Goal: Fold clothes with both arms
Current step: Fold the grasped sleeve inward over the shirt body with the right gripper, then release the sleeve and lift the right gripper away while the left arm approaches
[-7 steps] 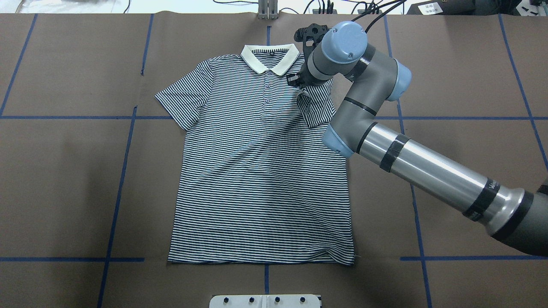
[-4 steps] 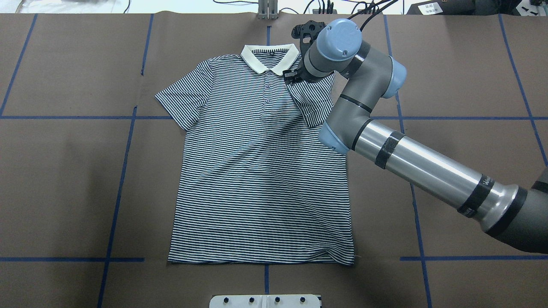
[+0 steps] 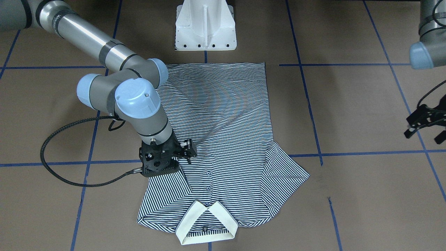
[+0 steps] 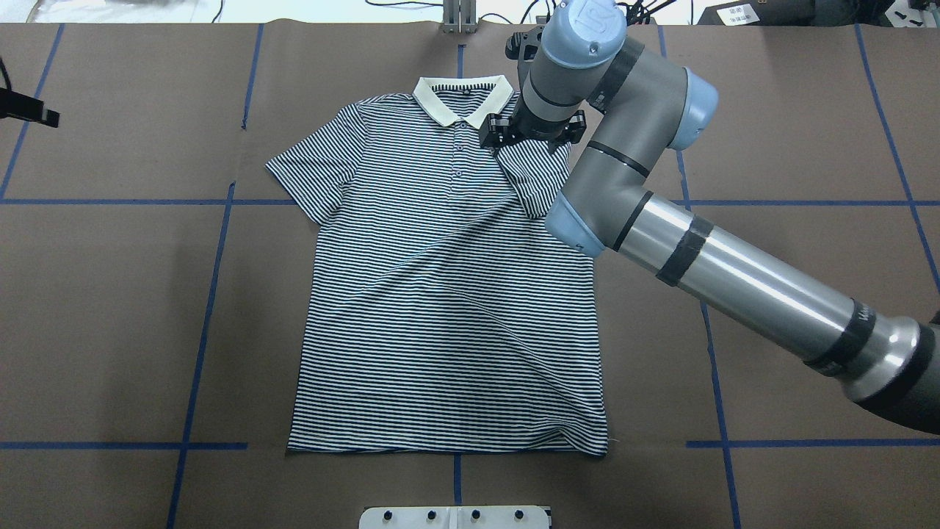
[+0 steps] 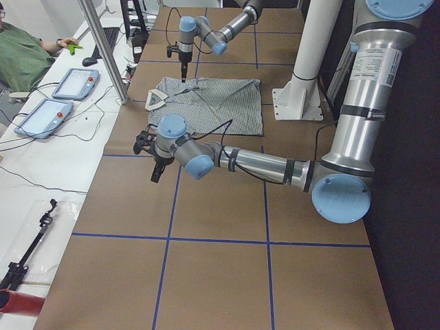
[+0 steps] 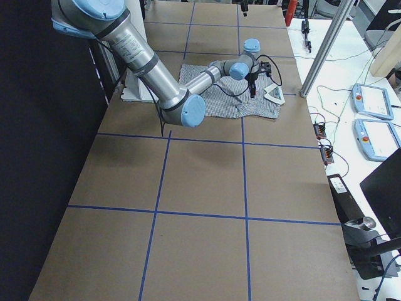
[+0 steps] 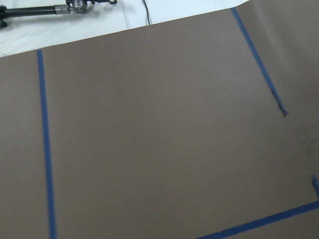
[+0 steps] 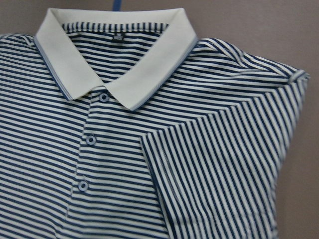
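Front-facing view: 1 polo shirt (image 3: 230,132) flat mid-bench (image 3: 348,115), collar (image 3: 205,223) at 6 o'clock. 2 arms: right gripper (image 3: 174,158) low over the shirt at 8 o'clock, spread, pinching nothing; left gripper (image 3: 423,130) at 3 o'clock, spread, off the cloth. Overhead: collar at 12, 1 folded sleeve (image 4: 536,176) at 1 o'clock, 1 flat sleeve (image 4: 308,173) at 10. Right wrist: 3 buttons (image 8: 90,140), folded sleeve lying on the chest.

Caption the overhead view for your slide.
Right gripper open over the folded-in sleeve of the polo shirt, beside its collar.
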You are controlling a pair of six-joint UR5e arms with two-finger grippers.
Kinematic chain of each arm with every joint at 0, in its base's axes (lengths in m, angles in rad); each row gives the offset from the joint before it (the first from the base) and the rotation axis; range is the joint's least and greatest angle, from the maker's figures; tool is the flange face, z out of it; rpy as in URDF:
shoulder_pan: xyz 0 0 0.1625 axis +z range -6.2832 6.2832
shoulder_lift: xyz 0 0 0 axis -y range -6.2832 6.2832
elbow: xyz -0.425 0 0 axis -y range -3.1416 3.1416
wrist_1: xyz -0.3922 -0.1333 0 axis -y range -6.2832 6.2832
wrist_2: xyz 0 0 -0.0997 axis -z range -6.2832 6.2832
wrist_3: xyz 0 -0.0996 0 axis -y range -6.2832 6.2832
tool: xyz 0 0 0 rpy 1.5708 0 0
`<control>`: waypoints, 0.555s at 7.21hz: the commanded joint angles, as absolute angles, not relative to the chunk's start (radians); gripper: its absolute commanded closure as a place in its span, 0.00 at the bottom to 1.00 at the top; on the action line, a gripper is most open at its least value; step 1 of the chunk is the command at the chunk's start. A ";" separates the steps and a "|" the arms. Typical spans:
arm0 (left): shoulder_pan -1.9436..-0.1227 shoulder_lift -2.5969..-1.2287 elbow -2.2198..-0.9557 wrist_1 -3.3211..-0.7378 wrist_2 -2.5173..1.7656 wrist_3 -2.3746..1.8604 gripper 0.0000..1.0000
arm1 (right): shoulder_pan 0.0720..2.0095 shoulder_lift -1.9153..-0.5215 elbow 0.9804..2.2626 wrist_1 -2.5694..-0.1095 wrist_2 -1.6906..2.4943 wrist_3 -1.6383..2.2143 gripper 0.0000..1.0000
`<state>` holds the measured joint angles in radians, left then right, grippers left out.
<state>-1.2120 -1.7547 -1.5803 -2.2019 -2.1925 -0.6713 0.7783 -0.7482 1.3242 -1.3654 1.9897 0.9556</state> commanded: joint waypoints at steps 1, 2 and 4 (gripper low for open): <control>-0.943 -1.854 -1.605 -2.200 -1.928 -1.049 0.00 | 0.831 -0.872 1.571 -1.626 2.014 0.828 0.00; -0.843 -1.909 -1.583 -2.195 -1.846 -1.169 0.00 | 0.872 -0.885 1.609 -1.714 2.034 0.687 0.00; -0.807 -2.067 -1.409 -2.184 -1.784 -1.218 0.00 | 0.942 -0.961 1.652 -1.707 2.150 0.600 0.00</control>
